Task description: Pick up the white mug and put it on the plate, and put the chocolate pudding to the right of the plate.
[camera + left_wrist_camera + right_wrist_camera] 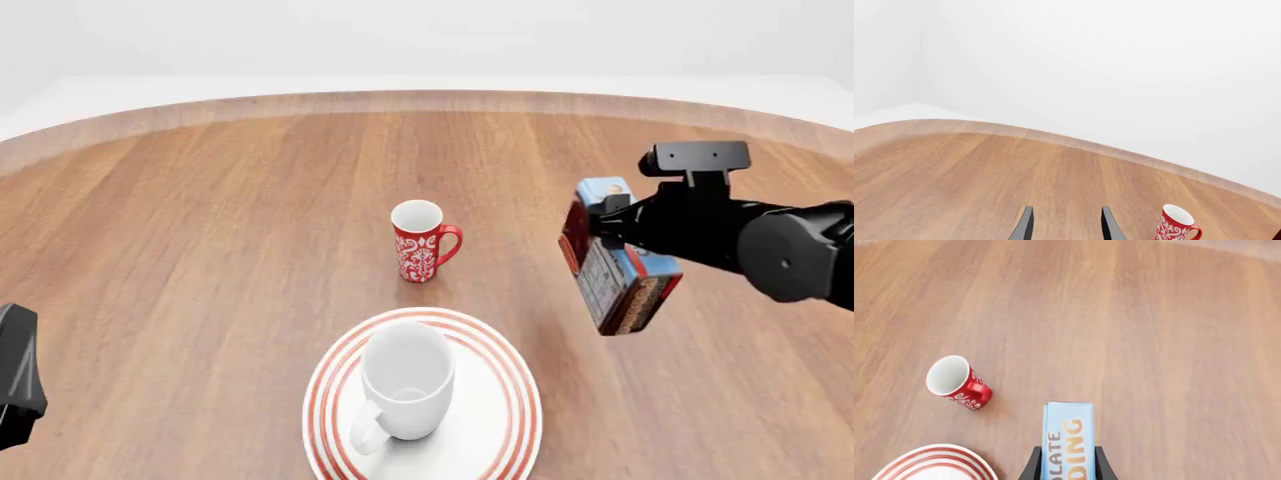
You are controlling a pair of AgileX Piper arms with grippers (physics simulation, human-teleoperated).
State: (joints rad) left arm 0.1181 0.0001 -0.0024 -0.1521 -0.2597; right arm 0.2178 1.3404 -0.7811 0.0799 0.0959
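The white mug (404,385) stands upright on the red-ringed plate (518,400) at the front middle, handle toward the front left. My right gripper (627,225) is shut on the chocolate pudding (621,285) and holds it tilted in the air, to the right of the plate and above the table. In the right wrist view the carton (1067,437) sits between the fingers (1033,466), with the plate's rim (934,462) to one side. My left gripper (1067,227) is open and empty; its arm (16,385) sits at the front left edge.
A slim red-and-white patterned mug (423,242) stands upright behind the plate, near the table's middle; it also shows in the left wrist view (1177,225) and the right wrist view (957,382). The wooden table's curved far edge (427,100) meets a white wall.
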